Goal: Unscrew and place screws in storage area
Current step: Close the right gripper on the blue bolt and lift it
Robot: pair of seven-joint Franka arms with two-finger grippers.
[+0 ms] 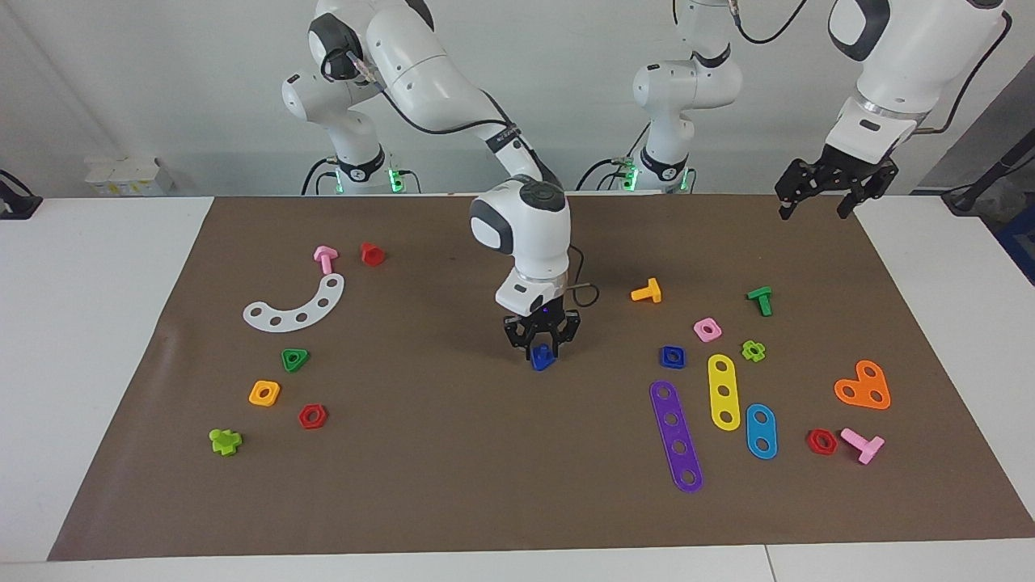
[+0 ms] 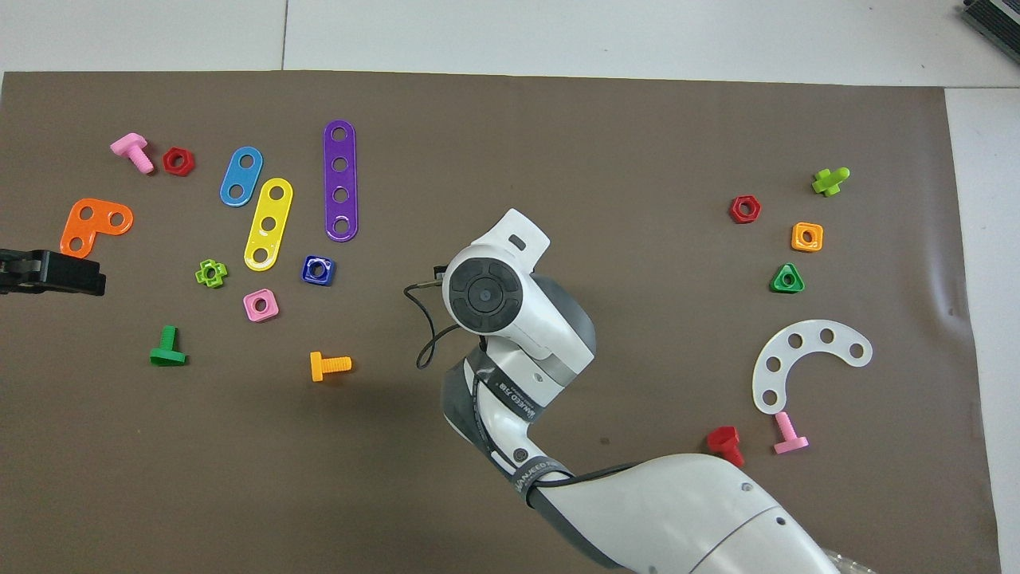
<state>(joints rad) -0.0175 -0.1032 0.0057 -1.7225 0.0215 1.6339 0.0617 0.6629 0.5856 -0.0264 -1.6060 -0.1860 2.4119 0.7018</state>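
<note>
From overhead, the right arm's wrist hides the blue bolt (image 1: 542, 356) and right gripper (image 1: 542, 349). The left gripper (image 2: 49, 272) is cut off at the frame edge.

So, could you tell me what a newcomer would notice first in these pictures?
Probably the right arm stooping over the middle of the brown mat, its claw down around a small blue bolt. Next, the bright toy parts scattered toward both ends of the mat, such as the purple strip and the white arc. The left claw waits, open, above the mat's corner.
</note>
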